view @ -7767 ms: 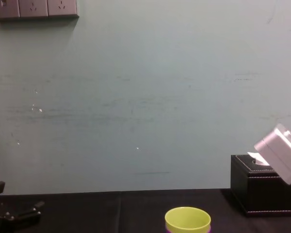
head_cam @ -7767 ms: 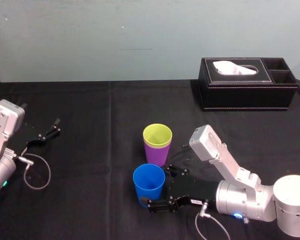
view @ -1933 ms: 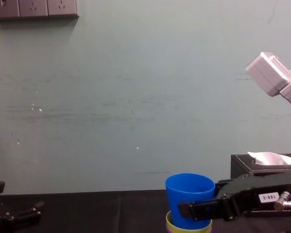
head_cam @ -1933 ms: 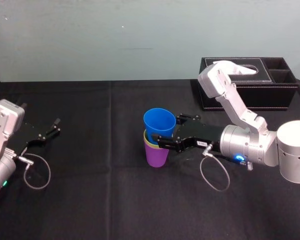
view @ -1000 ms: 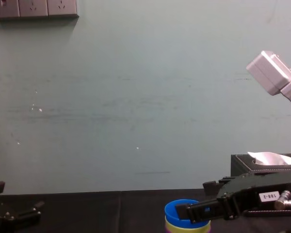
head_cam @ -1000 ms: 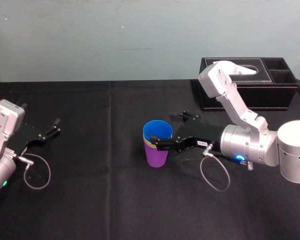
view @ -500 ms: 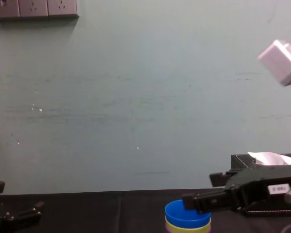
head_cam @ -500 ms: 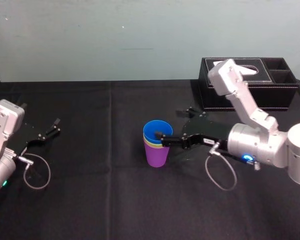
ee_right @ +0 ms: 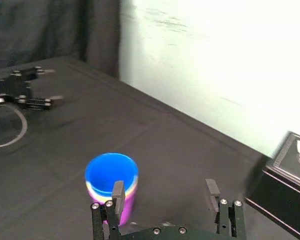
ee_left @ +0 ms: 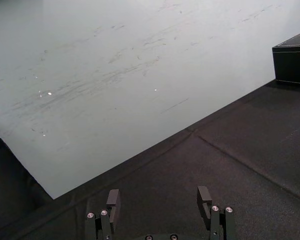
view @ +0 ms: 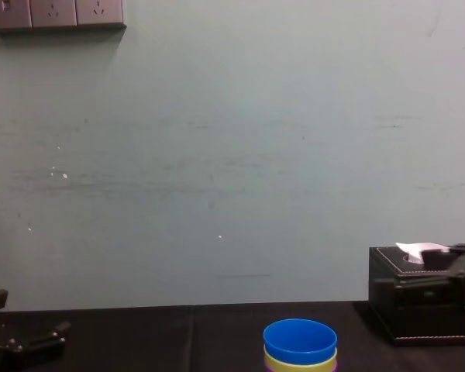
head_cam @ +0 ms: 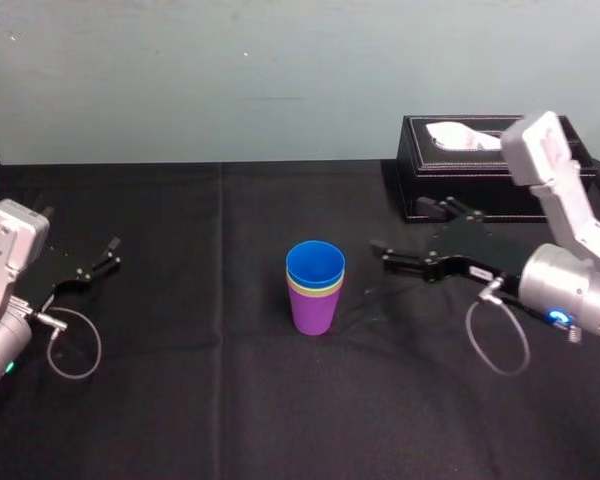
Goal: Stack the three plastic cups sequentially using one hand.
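1. Cups: all 3 nested in one upright stack near centre of black-clothed table (head_cam: 200,400)
2. Order: blue cup (head_cam: 315,263) innermost and on top; yellow-green cup (head_cam: 315,290) in the middle, showing as a thin band; purple cup (head_cam: 313,312) outermost, base on the cloth
3. Chest view: blue rim (view: 300,339) sits just above yellow-green rim (view: 298,362)
4. R gripper (head_cam: 395,228): to the right of stack, apart from it, no contact. Fingers spread wide, nothing between them
5. Right wrist view: stack (ee_right: 111,172) stands ahead of R gripper (ee_right: 164,192), beyond the fingertips
6. L gripper (head_cam: 108,255): parked at table's left side, well apart from stack. Left wrist view shows its fingers (ee_left: 112,198) spread, empty
7. Black tissue box (head_cam: 460,190) at back right, partly behind R arm's white wrist part (head_cam: 540,150)
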